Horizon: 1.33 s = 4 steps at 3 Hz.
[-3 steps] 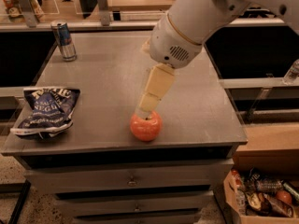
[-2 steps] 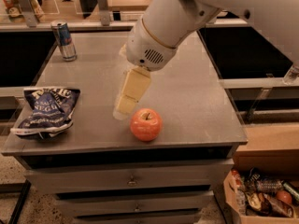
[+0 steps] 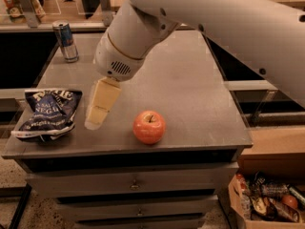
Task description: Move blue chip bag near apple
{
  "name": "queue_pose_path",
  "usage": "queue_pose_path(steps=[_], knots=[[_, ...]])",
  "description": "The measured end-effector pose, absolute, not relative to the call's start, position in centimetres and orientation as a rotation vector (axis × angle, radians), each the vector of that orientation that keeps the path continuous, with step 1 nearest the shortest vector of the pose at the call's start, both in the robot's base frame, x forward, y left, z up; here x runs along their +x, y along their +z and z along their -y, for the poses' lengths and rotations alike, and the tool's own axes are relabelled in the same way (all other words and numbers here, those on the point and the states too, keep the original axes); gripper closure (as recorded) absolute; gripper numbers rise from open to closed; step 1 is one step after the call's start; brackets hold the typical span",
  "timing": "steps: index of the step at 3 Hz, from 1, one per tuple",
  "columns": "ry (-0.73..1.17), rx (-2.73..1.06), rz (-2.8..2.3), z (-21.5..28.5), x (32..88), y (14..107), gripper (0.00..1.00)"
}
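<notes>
Blue chip bag [image 3: 47, 114]: crumpled dark navy foil w/ white lettering and white edges, lying flat at the front-left corner of the worktop [image 3: 190, 94], its outer side right at the left edge and its lower side close to the front edge. Apple [image 3: 149, 127]: round, orange-red w/ yellowish patches, stem up, standing near the front edge approx. midway along it, well apart from the bag. Btwn the two, closer to the bag, hangs the gripper [image 3: 94, 122]: a cream-coloured block angled down and toward the front-left corner, tip low over the grey surface near the bag's right side, not touching bag or apple as far as can be seen. Whether the gripper is wide or narrow can't be told from this angle; nothing visible in its grasp. Above it a rounded white wrist housing w/ a small vent grille, and from there the thick white arm [image 3: 214, 23] runs up and across toward the top-right of the view, covering much of the worktop's back edge. At the back-left corner stands a tall slim blue-and-silver can [image 3: 65, 41], upright, well apart from everything else. Worktop is a dull grey slab on a cabinet w/ drawers [image 3: 136, 184] below the front edge, each w/ a small pull. On the floor past the front-right corner sits an open cardboard box [image 3: 240, 194] of mixed snack packets.
</notes>
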<state>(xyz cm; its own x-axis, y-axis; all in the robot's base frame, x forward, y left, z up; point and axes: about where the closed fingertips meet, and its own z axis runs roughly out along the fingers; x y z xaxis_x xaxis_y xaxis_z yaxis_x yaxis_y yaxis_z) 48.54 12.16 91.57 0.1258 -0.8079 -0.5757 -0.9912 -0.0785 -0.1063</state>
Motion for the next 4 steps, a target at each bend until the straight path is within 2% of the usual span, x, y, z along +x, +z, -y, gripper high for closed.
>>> queue_pose_path(steps=[4], knots=[[0.55, -2.061, -1.667, -19.4, 46.6, 87.5, 0.0]])
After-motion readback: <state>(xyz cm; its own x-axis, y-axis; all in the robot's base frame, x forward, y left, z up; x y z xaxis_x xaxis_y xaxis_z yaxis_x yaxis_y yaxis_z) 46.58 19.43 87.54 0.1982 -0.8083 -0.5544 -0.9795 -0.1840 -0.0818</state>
